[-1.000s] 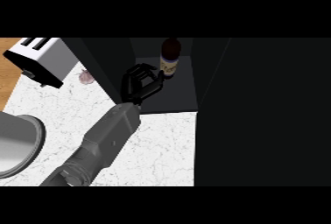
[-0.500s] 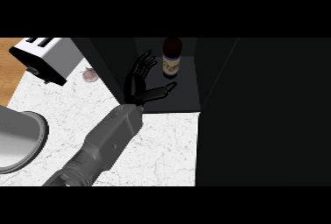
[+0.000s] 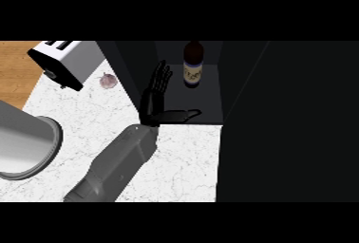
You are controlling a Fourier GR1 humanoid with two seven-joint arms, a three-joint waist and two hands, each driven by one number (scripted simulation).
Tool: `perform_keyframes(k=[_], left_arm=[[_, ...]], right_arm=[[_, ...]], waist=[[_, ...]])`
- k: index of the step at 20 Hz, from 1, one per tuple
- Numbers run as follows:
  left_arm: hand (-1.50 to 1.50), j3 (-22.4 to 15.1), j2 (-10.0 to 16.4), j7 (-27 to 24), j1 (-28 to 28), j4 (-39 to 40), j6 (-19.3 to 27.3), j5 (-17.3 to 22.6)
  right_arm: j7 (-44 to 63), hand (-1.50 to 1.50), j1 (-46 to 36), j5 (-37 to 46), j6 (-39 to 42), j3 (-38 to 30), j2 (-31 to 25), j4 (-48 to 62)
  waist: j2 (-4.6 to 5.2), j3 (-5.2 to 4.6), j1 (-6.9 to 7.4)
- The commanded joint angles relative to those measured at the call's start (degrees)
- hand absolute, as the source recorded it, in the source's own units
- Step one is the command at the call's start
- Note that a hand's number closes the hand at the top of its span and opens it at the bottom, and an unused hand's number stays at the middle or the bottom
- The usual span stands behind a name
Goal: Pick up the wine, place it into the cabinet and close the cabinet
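The wine bottle (image 3: pixel 193 64), dark with a pale label, stands upright inside the dark open cabinet (image 3: pixel 210 102), near its back. My left hand (image 3: pixel 155 97) is open just left of the bottle and a little nearer to me. Its fingers point straight up into the cabinet and its thumb sticks out to the right. The hand is apart from the bottle and holds nothing. A large dark cabinet door (image 3: pixel 288 118) fills the right side of the view. My right hand does not show.
A white toaster (image 3: pixel 63 61) sits at the upper left, with a small pinkish bulb (image 3: pixel 107 80) beside it. A big metal pot (image 3: pixel 28 147) stands at the left edge. White marble counter (image 3: pixel 182 166) lies under my forearm.
My left hand went from curled to straight fingers and now stands apart from the bottle. The bottle stays upright in the cabinet.
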Motion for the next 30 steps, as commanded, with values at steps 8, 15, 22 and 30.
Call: perform_keyframes(k=[8, 15, 22, 30], left_arm=[[-1.50, -8.01, 13.90, 14.82, 18.06, -43.04, 9.34, -5.57], [-1.50, -11.66, 19.98, 20.16, 30.71, -67.40, 18.30, -11.20], [-1.50, -10.15, 25.17, 21.68, 41.15, -78.53, 17.21, -13.14], [-1.50, -5.22, 33.48, 18.76, 54.36, -88.40, 18.28, -14.07]], right_arm=[[3.39, -1.50, -1.76, 1.57, -2.26, 2.27, 0.84, -3.03], [3.37, -1.50, -2.53, 3.79, -2.43, 4.04, 1.28, -2.13], [3.45, 1.50, -0.80, 2.34, 3.98, 3.47, -3.95, -3.19], [10.90, 1.50, 1.98, -1.58, 10.85, 13.94, -7.58, -9.16]], waist=[[-0.31, 0.28, 0.56], [0.01, 0.26, 0.05], [0.07, 0.25, -0.29], [-0.08, 0.18, 0.41]])
